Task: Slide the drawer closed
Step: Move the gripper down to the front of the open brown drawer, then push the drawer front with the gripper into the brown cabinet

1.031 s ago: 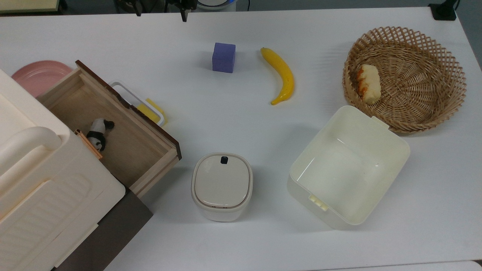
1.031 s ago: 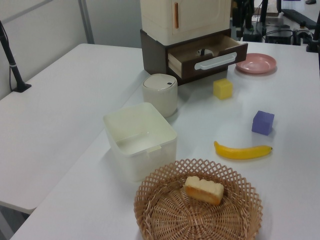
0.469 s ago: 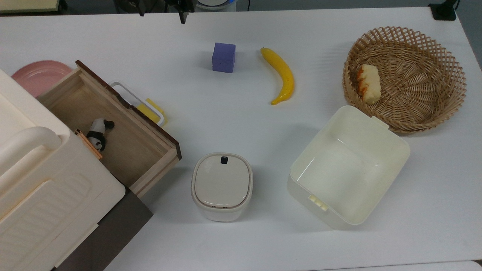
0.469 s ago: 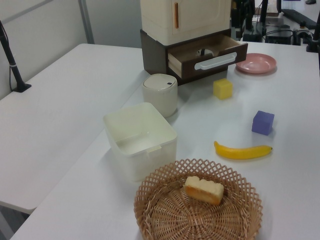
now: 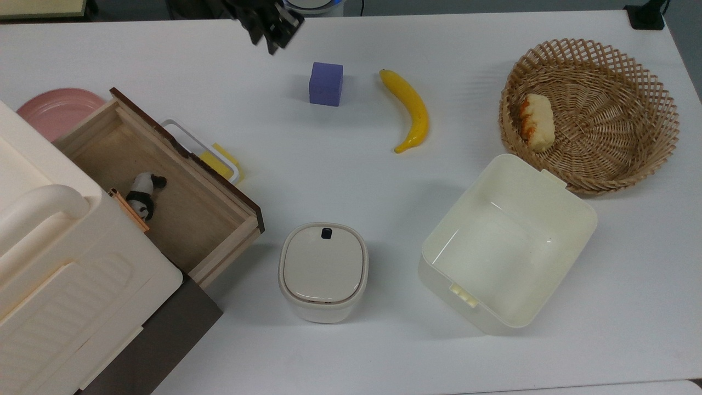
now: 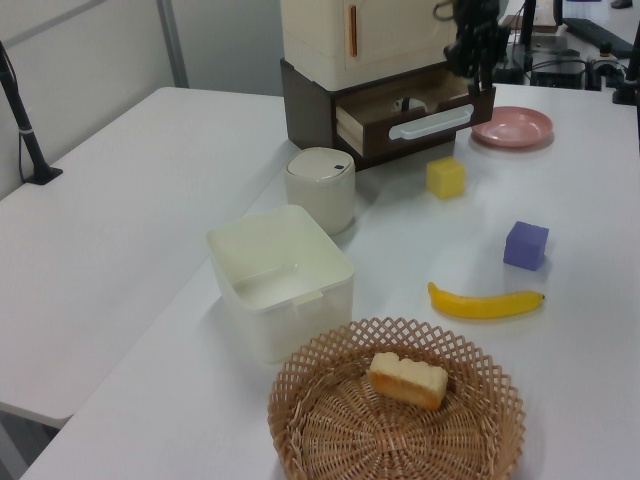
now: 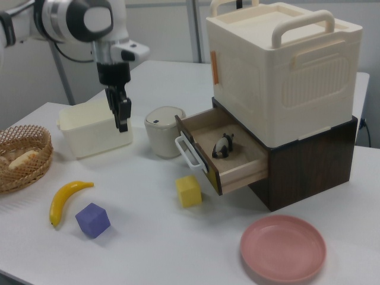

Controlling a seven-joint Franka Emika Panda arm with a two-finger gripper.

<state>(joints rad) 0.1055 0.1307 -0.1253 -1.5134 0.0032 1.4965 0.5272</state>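
One drawer (image 5: 164, 186) stands pulled out of the dark base (image 7: 309, 160) under the cream box (image 7: 279, 65), at 9 o'clock in the top view. Its dark front panel faces the open bench (image 5: 351, 181), and the white handle (image 7: 187, 153) projects from that panel. A panda figure (image 5: 143, 195) lies inside on the wood floor of the drawer, near the box edge.

The end effector (image 7: 122, 113) hangs above the bench, pointing down, clear of the drawer and touching nothing. In the right view it is at 10 o'clock from the drawer front, in front of the bin (image 7: 92, 133). In the top view it sits at 12 o'clock, near the far bench edge (image 5: 271, 33). Its fingers are close together and hold nothing; whether they are fully pressed together cannot be told.

A yellow cube (image 7: 189, 191) rests on the bench just beside the handle. A pink plate (image 7: 283, 247) lies at 5 o'clock in the right view, apart from the base. The canister (image 5: 323, 271), lid on, stands at 3 o'clock from the drawer's near corner in the top view, just beside it. The purple cube (image 5: 326, 83) and banana (image 5: 410, 109) lie near each other at 12 o'clock. The basket (image 5: 589, 112) at 2 o'clock holds a piece of bread (image 5: 536, 122).
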